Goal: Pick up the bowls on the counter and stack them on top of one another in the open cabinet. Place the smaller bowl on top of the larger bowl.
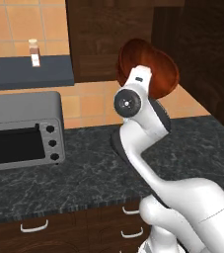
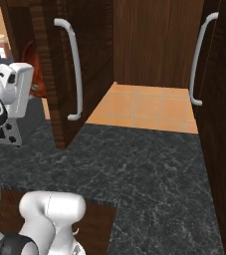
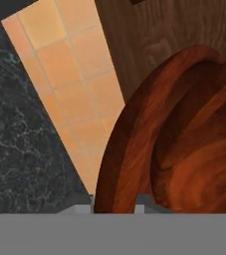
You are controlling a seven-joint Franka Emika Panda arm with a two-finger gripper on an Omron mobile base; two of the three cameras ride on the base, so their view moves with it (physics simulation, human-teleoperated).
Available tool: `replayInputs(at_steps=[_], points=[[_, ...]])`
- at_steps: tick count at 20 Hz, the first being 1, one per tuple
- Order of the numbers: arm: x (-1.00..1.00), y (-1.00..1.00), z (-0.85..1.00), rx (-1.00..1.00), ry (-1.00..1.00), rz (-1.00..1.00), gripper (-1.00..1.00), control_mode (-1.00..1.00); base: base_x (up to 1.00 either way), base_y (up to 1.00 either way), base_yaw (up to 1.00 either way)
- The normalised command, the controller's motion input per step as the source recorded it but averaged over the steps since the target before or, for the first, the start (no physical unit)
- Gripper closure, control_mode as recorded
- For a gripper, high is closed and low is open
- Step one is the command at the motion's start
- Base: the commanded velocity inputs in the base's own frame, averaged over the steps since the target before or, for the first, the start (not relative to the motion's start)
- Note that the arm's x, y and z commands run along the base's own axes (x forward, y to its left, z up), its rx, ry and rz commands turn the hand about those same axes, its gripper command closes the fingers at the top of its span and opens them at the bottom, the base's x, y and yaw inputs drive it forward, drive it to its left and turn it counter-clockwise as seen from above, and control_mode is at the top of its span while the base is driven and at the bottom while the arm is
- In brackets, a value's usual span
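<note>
My gripper (image 3: 113, 204) is shut on the rim of a glossy reddish-brown wooden bowl (image 3: 184, 144), which it holds tilted and raised above the counter (image 1: 84, 173). In the left base view the bowl (image 1: 155, 69) rises behind my white hand, in front of the dark brown cabinet (image 1: 103, 34). From the right, a sliver of the bowl (image 2: 29, 60) peeks out beside the cabinet's open left door (image 2: 55, 74). The open cabinet (image 2: 154, 40) stands between two doors with white handles. I cannot tell whether this is the larger or the smaller bowl; the other one is out of view.
A grey toaster oven (image 1: 22, 131) sits on the counter to the left. Above it, a dark-blue wall shelf (image 1: 29, 71) carries two small bottles (image 1: 34, 53). Dark wood drawers with white handles (image 1: 34, 226) run below the counter. Orange tiles (image 2: 144, 107) back the wall.
</note>
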Motion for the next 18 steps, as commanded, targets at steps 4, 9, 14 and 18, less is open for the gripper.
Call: replayInputs(at_steps=[4,9,14,18], points=[[0.99,0.08,0.51,-0.06,0.0,0.0,1.0,-1.0,0.0,0.0,0.0],[1.0,0.17,0.15,-0.05,0.05,0.0,1.0,-1.0,0.0,0.0,0.0],[1.0,0.05,0.0,-0.05,0.23,0.0,1.0,-1.0,0.0,0.0,0.0],[1.0,0.0,0.0,-0.04,0.25,0.02,1.0,-1.0,0.0,0.0,0.0]])
